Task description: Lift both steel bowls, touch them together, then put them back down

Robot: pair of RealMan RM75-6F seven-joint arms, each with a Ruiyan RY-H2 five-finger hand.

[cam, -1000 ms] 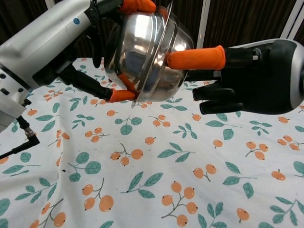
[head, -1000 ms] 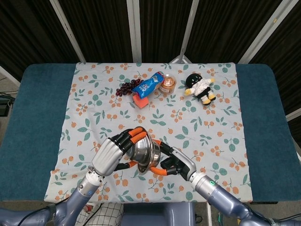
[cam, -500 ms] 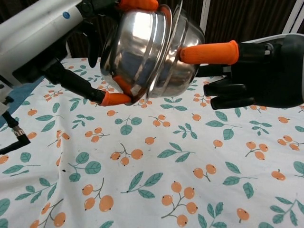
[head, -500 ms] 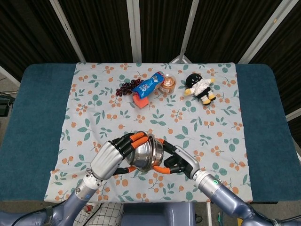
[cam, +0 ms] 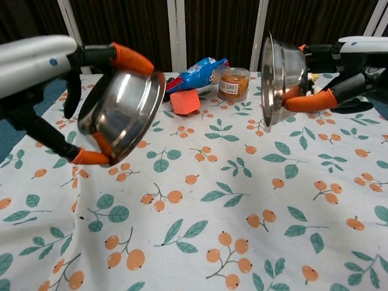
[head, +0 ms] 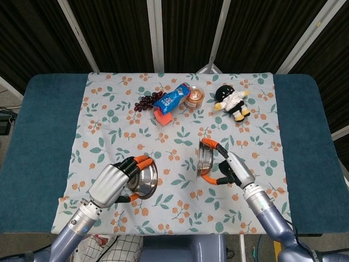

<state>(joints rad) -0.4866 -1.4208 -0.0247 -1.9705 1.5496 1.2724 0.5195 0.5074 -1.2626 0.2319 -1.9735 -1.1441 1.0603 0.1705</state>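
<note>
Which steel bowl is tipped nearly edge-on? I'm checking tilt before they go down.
The steel bowl in the right robot hand, bowl: its rim stands almost vertical. The left robot hand's bowl only leans.

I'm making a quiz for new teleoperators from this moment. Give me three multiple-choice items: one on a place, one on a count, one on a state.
1. Where is the plush doll?
A. far right part of the floral cloth
B. inside a bowl
C. by the left hand

2. How many steel bowls show?
A. one
B. two
C. three

3. How do the bowls stand?
A. flat on the cloth
B. stacked together
C. held apart in the air, tilted

Key: 1 A, it lies right of the jar. 2 B, the left bowl and the right bowl. 3 C, the left hand and right hand each grip one, with cloth showing between them.
</note>
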